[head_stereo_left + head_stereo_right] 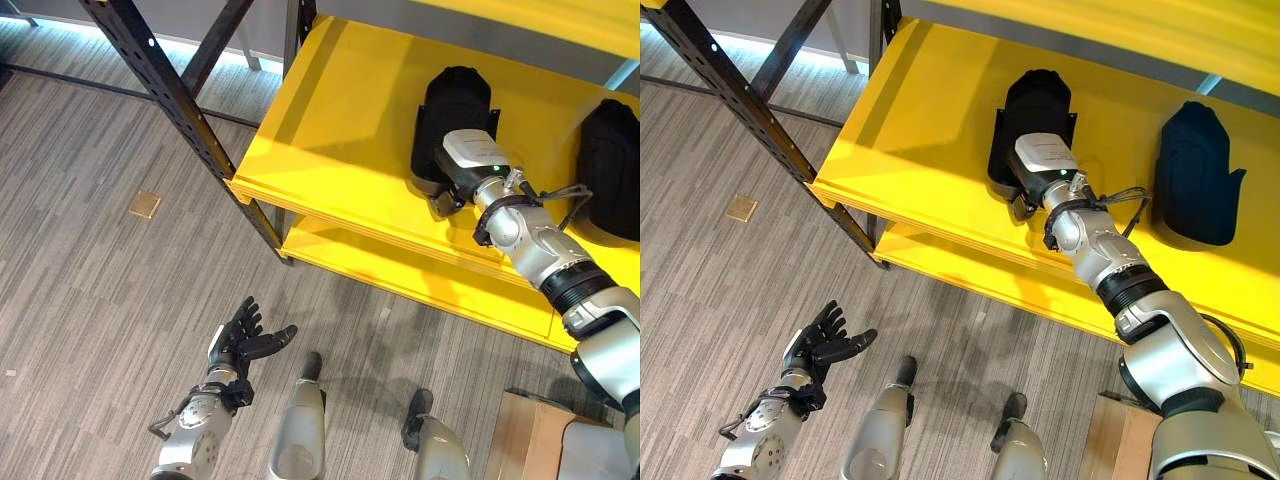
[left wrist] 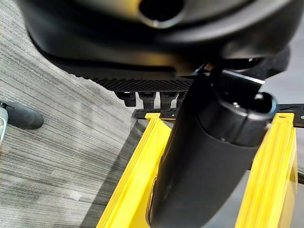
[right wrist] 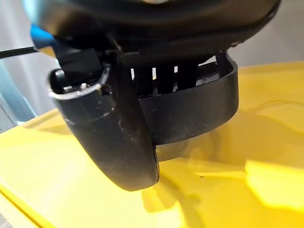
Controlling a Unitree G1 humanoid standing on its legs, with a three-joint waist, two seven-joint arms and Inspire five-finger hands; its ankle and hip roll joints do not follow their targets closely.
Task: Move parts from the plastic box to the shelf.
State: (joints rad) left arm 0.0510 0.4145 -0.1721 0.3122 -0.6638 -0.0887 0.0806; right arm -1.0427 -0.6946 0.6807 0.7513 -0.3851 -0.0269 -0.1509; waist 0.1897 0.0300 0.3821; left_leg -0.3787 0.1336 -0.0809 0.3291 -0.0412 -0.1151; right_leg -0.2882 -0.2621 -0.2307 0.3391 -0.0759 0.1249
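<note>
A black moulded part (image 1: 1035, 105) lies on the upper board of the yellow shelf (image 1: 330, 120). My right hand (image 1: 1040, 160) reaches onto that board and is shut on the part's near end. In the right wrist view the thumb (image 3: 114, 133) lies across the part's rim (image 3: 199, 114) and the fingers curl over it from behind. A second black part (image 1: 1195, 170) rests further right on the same board. My left hand (image 1: 243, 340) hangs low over the floor at the lower left, open, nothing in it.
A lower yellow board (image 1: 400, 270) juts out under the upper one. Black steel uprights (image 1: 180, 100) slant across the upper left. A cardboard box (image 1: 530, 430) stands at the lower right. A small brown plate (image 1: 145, 204) is set in the grey floor.
</note>
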